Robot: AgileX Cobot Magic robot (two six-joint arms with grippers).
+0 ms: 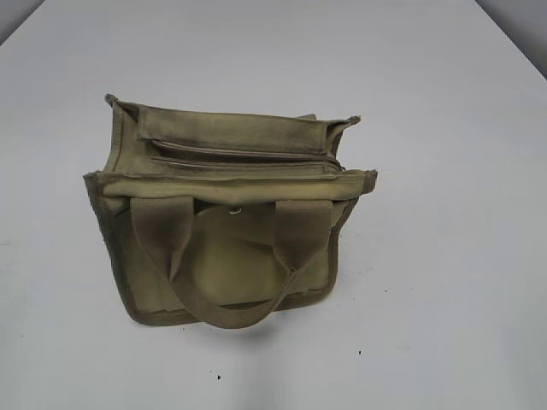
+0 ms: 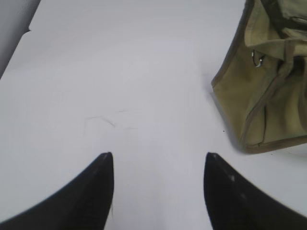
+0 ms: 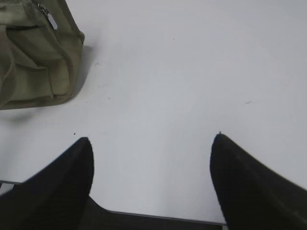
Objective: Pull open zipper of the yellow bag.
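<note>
The yellow bag (image 1: 226,213), a boxy khaki canvas tote, stands in the middle of the white table with a webbing handle (image 1: 231,260) drooping over its front. Its zipper (image 1: 244,156) runs straight along the top, and the silver pull tab (image 3: 49,18) shows at the bag's right end. Neither arm appears in the exterior view. My left gripper (image 2: 158,155) is open over bare table, with the bag (image 2: 268,81) off to its upper right. The right gripper (image 3: 152,139) is open too, above the table near its front edge, and the bag (image 3: 36,57) lies at its upper left.
The white table (image 1: 444,282) spreads around the bag on all sides. Its front edge (image 3: 158,216) runs just under my right gripper. A small metal ring (image 2: 257,60) hangs on the bag's left end. A dark strip lies past the table's far left corner (image 2: 12,28).
</note>
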